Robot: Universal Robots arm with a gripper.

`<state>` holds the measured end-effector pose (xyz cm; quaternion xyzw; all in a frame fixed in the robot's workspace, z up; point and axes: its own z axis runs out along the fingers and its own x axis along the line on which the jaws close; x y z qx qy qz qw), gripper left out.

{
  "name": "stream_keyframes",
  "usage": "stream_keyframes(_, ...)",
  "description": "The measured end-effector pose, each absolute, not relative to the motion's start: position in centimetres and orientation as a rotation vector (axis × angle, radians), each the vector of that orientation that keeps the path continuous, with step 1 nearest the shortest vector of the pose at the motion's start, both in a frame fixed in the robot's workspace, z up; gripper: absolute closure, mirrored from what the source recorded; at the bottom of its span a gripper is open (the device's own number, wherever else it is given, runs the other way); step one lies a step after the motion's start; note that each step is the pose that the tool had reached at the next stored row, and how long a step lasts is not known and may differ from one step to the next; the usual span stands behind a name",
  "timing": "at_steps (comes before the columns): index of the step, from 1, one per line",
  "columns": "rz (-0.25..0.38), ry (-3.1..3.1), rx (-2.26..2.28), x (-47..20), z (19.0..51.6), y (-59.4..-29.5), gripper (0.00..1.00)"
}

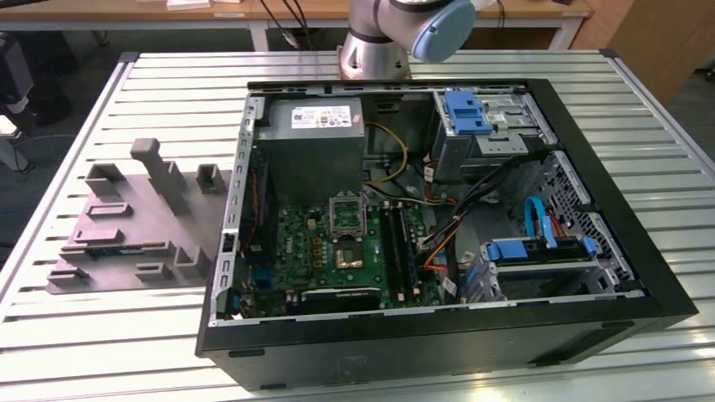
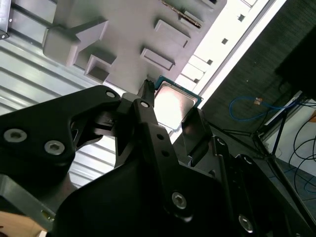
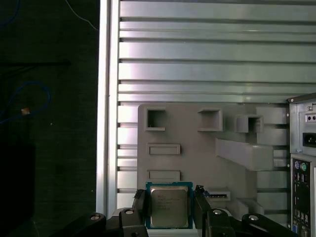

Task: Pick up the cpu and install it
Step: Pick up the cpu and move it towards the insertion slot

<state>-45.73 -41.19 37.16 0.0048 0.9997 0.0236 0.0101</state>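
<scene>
In both wrist views the cpu point(image 3: 169, 206) point(image 2: 176, 100), a small square chip with a pale metal top and a green rim, sits between my gripper's two black fingers point(image 3: 139, 206). The gripper point(image 3: 169, 198) point(image 2: 171, 105) is shut on the cpu's opposite edges and holds it well above the grey moulded tray point(image 3: 197, 148) point(image 2: 123, 34). In the exterior view the tray point(image 1: 123, 234) lies on the slatted table at the exterior view's left of the open computer case. The dark socket point(image 1: 348, 254) lies on the green board inside the case, its metal frame point(image 1: 347, 211) lifted behind it.
The open black computer case point(image 1: 642, 276) holds a grey power supply box point(image 1: 316, 138), drive bays with blue clips point(image 1: 467, 113) and loose cables point(image 1: 470, 218). The arm's base point(image 1: 374, 50) stands behind the case. The case's rear panel point(image 3: 303, 163) borders the tray.
</scene>
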Motion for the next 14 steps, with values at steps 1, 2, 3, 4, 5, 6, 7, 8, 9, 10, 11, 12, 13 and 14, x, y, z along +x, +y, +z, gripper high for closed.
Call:
stream_keyframes(1,0.074,3.12,0.015,-45.7,37.3,-41.2,0.53)
stream_keyframes(2,0.074,3.12,0.015,-45.7,37.4,-41.2,0.53)
stream_keyframes(3,0.074,3.12,0.015,-45.7,37.5,-41.2,0.53)
stream_keyframes(4,0.074,3.121,0.015,-45.7,37.6,-41.2,0.53)
stream_keyframes(5,0.074,3.121,0.015,-45.7,37.6,-41.2,0.53)
stream_keyframes(6,0.074,3.12,0.015,-45.7,37.7,-41.2,0.53)
stream_keyframes(7,0.074,3.121,0.015,-45.7,37.8,-41.2,0.53)
stream_keyframes(8,0.074,3.12,0.015,-45.7,37.9,-41.2,0.53)
stream_keyframes(9,0.074,3.12,0.015,-45.7,38.0,-41.2,0.53)
stream_keyframes(10,0.074,3.12,0.015,-45.7,38.1,-41.2,0.53)
stream_keyframes(11,0.074,3.12,0.015,-45.7,38.2,-41.2,0.53)
stream_keyframes(12,0.074,3.12,0.015,-45.7,38.2,-41.2,0.53)
stream_keyframes(13,0.074,3.12,0.015,-45.7,38.3,-41.2,0.53)
stream_keyframes(14,0.074,3.12,0.015,-45.7,38.4,-41.2,0.53)
